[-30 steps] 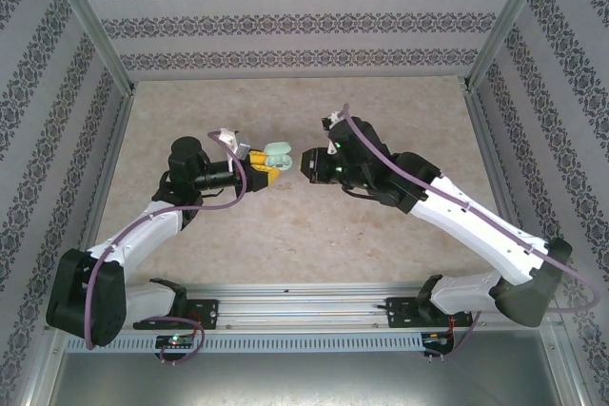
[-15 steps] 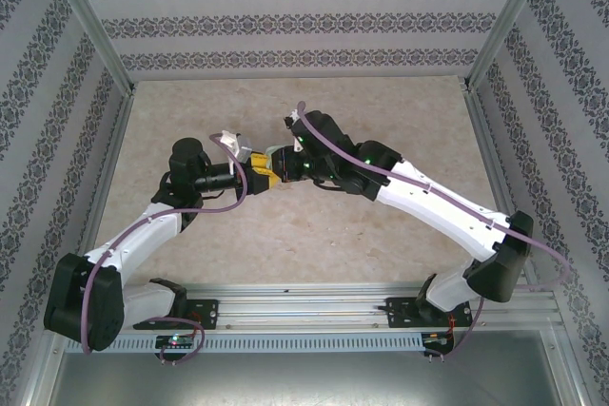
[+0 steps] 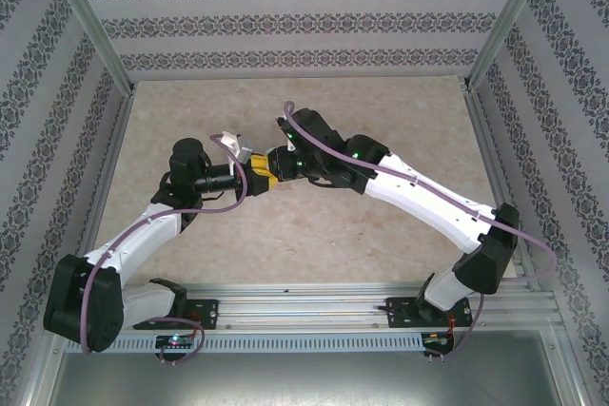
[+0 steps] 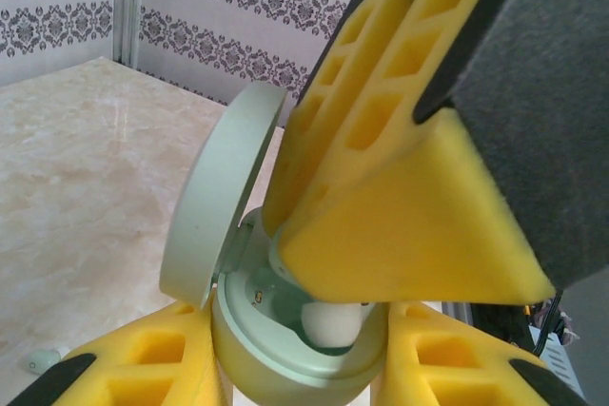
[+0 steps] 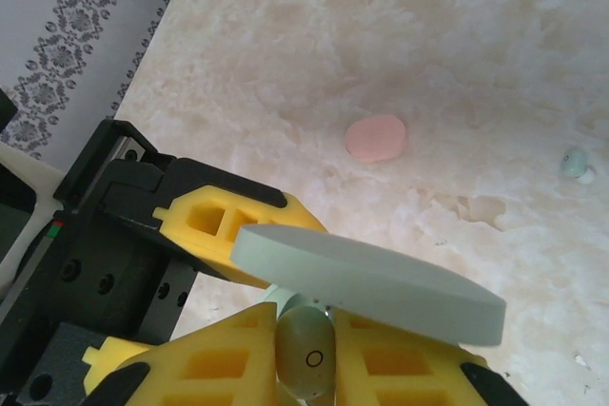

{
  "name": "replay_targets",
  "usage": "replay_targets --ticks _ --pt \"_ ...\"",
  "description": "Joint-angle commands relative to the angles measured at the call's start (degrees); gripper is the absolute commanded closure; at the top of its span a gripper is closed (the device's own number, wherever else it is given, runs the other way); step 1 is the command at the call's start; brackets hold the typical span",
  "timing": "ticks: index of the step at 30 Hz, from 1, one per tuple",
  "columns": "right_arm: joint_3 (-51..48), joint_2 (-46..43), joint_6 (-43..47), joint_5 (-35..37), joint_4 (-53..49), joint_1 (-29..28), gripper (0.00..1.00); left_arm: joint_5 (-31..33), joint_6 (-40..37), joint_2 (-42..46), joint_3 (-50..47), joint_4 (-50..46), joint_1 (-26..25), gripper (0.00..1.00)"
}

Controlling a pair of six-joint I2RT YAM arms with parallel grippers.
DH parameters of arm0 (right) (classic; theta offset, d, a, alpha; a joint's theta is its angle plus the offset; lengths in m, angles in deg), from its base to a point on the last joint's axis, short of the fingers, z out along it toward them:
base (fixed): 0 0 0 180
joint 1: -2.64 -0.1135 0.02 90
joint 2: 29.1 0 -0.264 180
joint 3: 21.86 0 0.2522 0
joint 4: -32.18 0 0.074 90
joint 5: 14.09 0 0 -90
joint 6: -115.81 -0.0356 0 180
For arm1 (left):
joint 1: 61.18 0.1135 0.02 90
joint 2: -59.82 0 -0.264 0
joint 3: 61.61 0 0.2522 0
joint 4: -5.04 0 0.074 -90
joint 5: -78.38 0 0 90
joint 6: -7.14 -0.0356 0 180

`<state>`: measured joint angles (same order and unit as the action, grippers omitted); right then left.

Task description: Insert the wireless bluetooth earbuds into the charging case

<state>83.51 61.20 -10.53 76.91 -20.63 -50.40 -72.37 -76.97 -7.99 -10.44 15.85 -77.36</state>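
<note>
Right gripper (image 3: 278, 166) has swung left in the top view, tip now against left gripper (image 3: 255, 176). Left wrist: left gripper clamped on charging case (image 4: 285, 368), lid (image 4: 221, 202) up; earbud (image 4: 333, 322) at the case mouth, under right fingers (image 4: 381, 225). Right wrist: right gripper pinches that earbud beside the case; loose bud (image 5: 574, 163) and pink oval (image 5: 376, 138) lie well beyond the case.

A robot lab's test cell. Beneath the left gripper (image 3: 265, 178) and right gripper (image 3: 279, 167) lies a marble-patterned tabletop (image 3: 314, 235). Behind them and out to both sides stand walls (image 3: 304, 26) papered in damask stripes, framed by bare aluminium posts (image 3: 98, 35). Back toward the arms' bases runs a slotted aluminium rail (image 3: 304, 309) with the arms bolted to it, and purple cables (image 3: 228, 201) are strung along them.
</note>
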Motion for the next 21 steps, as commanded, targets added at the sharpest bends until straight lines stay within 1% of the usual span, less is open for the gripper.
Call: replay_targets --ticks 1,4,12,21 --pt "1.98 1.52 1.71 1.43 -3.04 -0.31 0.81 -0.42 -1.84 1.71 1.76 0.19 -0.82 0.84" --pt "2.15 1.98 1.68 0.89 -3.29 -0.32 0.8 -0.23 -1.93 1.71 1.81 0.07 -0.85 0.84" --pt "1.81 1.04 1.1 -0.51 -3.14 -0.33 0.68 -0.16 -2.02 1.31 2.14 -0.11 -0.82 0.84" --pt "2.42 -1.79 -0.01 -1.33 -1.8 -0.05 0.65 0.2 -2.27 1.54 2.11 -1.33 -0.78 0.83"
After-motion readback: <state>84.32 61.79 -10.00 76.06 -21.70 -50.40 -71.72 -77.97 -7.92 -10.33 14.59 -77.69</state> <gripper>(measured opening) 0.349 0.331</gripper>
